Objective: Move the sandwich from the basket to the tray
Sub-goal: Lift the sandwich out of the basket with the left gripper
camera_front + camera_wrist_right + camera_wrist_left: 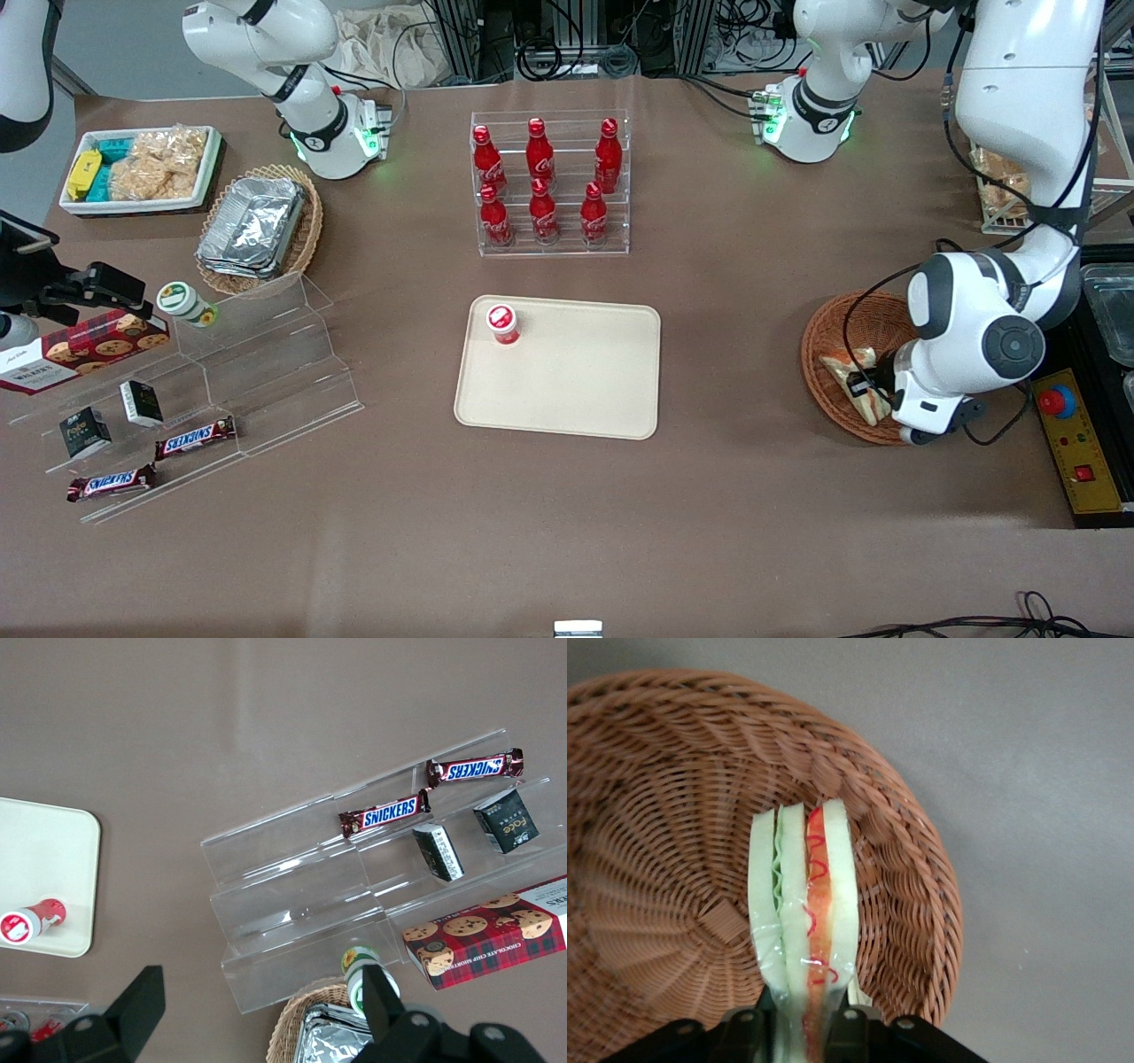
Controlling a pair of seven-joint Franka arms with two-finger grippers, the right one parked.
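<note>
The gripper (804, 1028) is down in the basket (828, 341), which sits near the working arm's end of the counter. Its fingers (749, 1028) are clamped on the sandwich (804, 904) — one on each bread face, filling edge showing between them. The wrist view shows the wedge upright on its edge over the woven floor of the basket; whether it touches the wicker cannot be told.

The tray (576, 390) lies in the middle of the counter, well apart from the basket, with a small red-capped bottle (502, 323) on the corner farthest from the front camera — the corner toward the parked arm's end.
</note>
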